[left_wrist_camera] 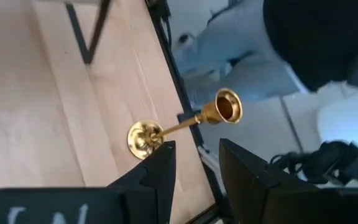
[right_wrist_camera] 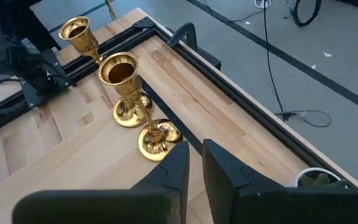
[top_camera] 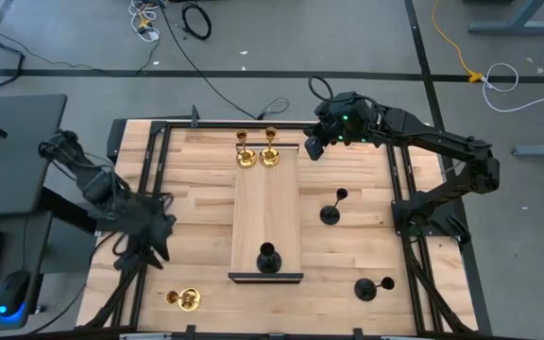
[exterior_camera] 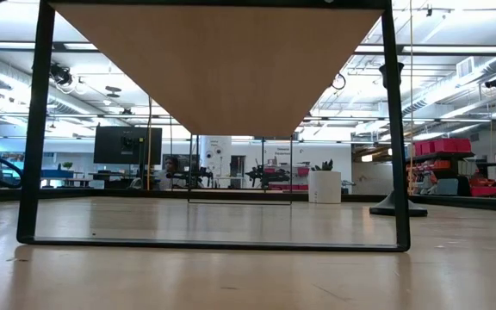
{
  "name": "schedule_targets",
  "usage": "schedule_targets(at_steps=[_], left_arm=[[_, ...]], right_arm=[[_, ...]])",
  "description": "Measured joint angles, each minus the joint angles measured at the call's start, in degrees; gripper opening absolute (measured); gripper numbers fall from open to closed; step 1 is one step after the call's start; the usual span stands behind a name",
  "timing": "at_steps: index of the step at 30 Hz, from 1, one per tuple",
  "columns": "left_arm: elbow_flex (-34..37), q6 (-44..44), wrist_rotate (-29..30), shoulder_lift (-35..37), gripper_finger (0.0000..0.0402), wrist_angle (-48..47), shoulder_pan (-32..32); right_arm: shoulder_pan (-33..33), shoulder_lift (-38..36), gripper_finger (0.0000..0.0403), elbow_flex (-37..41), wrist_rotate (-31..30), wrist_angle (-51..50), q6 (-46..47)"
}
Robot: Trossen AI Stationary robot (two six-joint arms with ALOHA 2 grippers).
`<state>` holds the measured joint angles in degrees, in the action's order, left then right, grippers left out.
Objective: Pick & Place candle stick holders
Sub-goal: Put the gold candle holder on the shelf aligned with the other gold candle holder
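The step in hand looks like the left arm's grasp of the shiny gold candle stick holder with round flared base, thin stem and small cup [left_wrist_camera: 185,124], which stands near the front left corner of the pale wooden worktop [top_camera: 196,217]. To do it well, the fingers should straddle the thin stem squarely, low enough that the base cannot swing, and close gently, since polished metal may slip.

The left end effector [left_wrist_camera: 197,158] hovers just short of that holder, its fingers partly open with an empty gap, touching nothing.

The right end effector [right_wrist_camera: 194,155] waits by the far end of the raised light wooden plank [top_camera: 265,212], fingers nearly together and holding nothing, just beside two more gold holders [right_wrist_camera: 126,87] that stand there side by side.

One matte black holder [top_camera: 268,257] stands at the plank's near end; two others [top_camera: 333,208] rest on the worktop to the right, well apart.
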<state>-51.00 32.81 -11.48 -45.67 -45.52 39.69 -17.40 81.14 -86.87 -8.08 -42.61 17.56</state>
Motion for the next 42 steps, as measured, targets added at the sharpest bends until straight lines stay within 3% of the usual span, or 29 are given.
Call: schedule_targets(at_steps=[8, 20, 32, 42], left_arm=[[0.0, 0.1, 4.0, -8.9, 0.0153, 3.5, 8.0], [0.0, 3.3, 9.8, -17.0, 0.0197, 12.7, 13.6], [0.0, 7.1, 20.5, -21.7, 0.0199, 18.4, 17.1], [0.0, 9.2, 24.4, -24.9, 0.0192, 21.7, 17.9]], right_arm=[[0.4, 0.0, 0.0048, 0.0, 0.0, 0.0, 0.0], [0.4, 0.0, 0.0048, 0.0, 0.0, 0.1, -1.6], [0.4, 0.0, 0.0048, 0.0, 0.0, 0.2, -2.2], [0.4, 0.0, 0.0048, 0.0, 0.1, 0.2, -3.1]])
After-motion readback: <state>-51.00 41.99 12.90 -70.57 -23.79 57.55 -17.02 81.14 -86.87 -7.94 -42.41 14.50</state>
